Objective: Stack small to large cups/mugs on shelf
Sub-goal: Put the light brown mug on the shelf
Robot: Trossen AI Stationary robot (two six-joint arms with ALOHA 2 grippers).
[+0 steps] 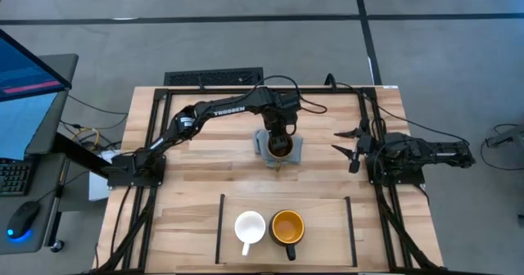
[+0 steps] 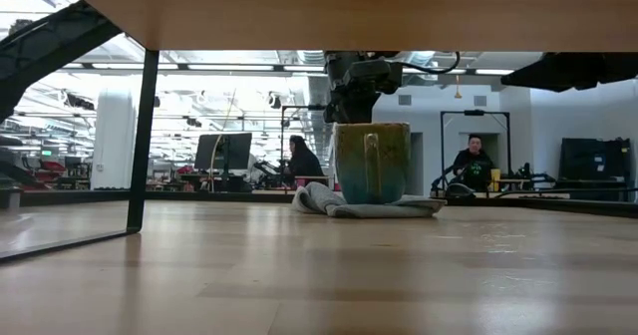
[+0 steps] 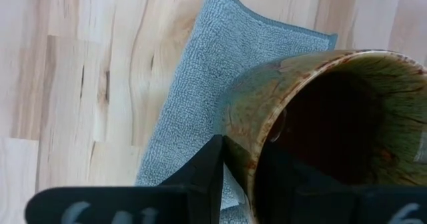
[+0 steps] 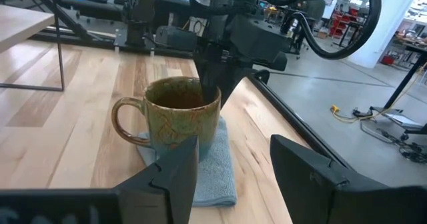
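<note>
A: Standing upright on the grey cloth [image 1: 293,150] near the middle of the table [image 1: 196,177], the brownish-gold mug [image 2: 372,163] is seen with its mouth pointing straight up and its long axis vertical. Its handle [image 4: 125,121] is turned to the front, away from the wall being gripped.

B: How is it held?

A: The rim wall is pinched by the left gripper [image 3: 243,164], one finger set inside the mug and the other outside. The right gripper [image 4: 233,164] is parked at the table's right side, fingers spread and nothing between them.

B: And how is it expected to handle?

A: A glazed ceramic is judged stiff, fairly heavy, slick and breakable. A rim pinch is off-centre, so some tilt may be expected when it is lifted; the wall opposite the handle is a fair place to be taken.

B: Where is it wanted?

A: On the shelf [image 1: 327,214] at the front, where the white mug [image 1: 250,226] and the yellow-lined mug [image 1: 287,227] are already set side by side, the space beside the latter being left free.
</note>
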